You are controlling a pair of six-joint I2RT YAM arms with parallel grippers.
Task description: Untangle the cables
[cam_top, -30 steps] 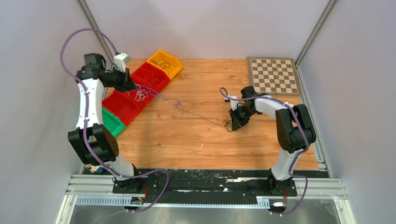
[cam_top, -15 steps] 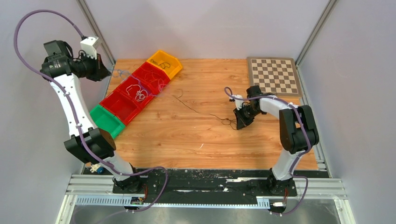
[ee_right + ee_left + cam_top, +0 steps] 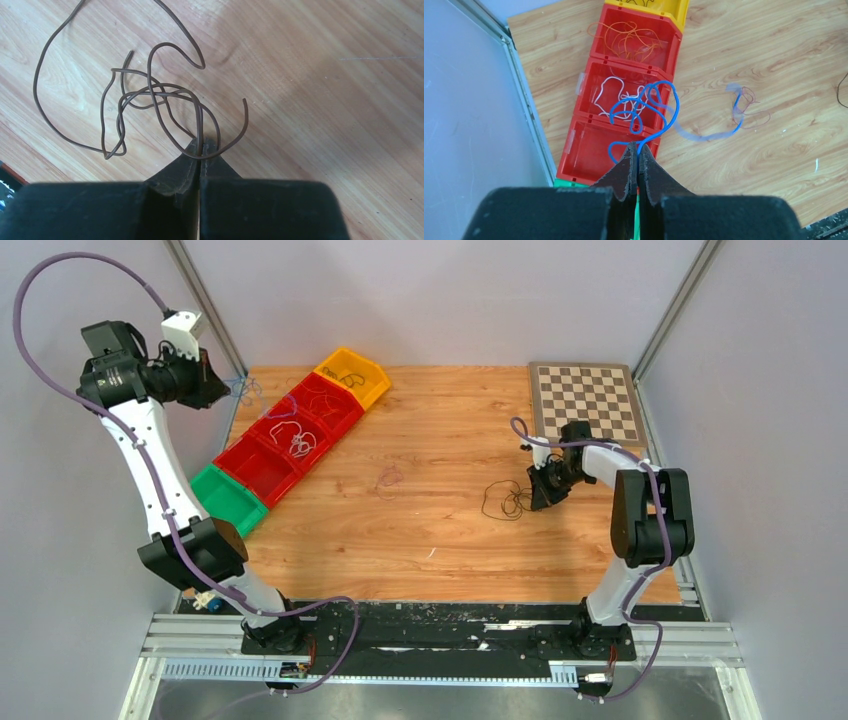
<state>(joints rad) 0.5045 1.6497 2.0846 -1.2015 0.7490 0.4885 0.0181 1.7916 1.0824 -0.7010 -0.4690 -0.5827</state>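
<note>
My left gripper (image 3: 215, 385) is raised at the far left, above the row of bins, and shut on a curly blue cable (image 3: 678, 106) that dangles from its tips (image 3: 638, 146). Low over the table, in front of the chessboard, my right gripper (image 3: 540, 498) is shut on a dark brown cable (image 3: 101, 115) at its tips (image 3: 201, 142). That cable lies in loose loops on the wood (image 3: 500, 502). A thin dark red cable (image 3: 388, 478) lies alone mid-table. White cable (image 3: 616, 95) and orange cable (image 3: 631, 40) sit in two red bins.
A diagonal row of bins stands at the left: yellow (image 3: 352, 372), three red (image 3: 255, 465), green (image 3: 228, 498). A chessboard (image 3: 585, 402) lies at the back right. Metal frame rails run along the left table edge (image 3: 526, 105).
My left gripper rose and swung left off the bins, carrying the blue cable. My right gripper drew right, and the once-stretched dark cable now lies coiled beside it. The red cable now lies mid-table.
</note>
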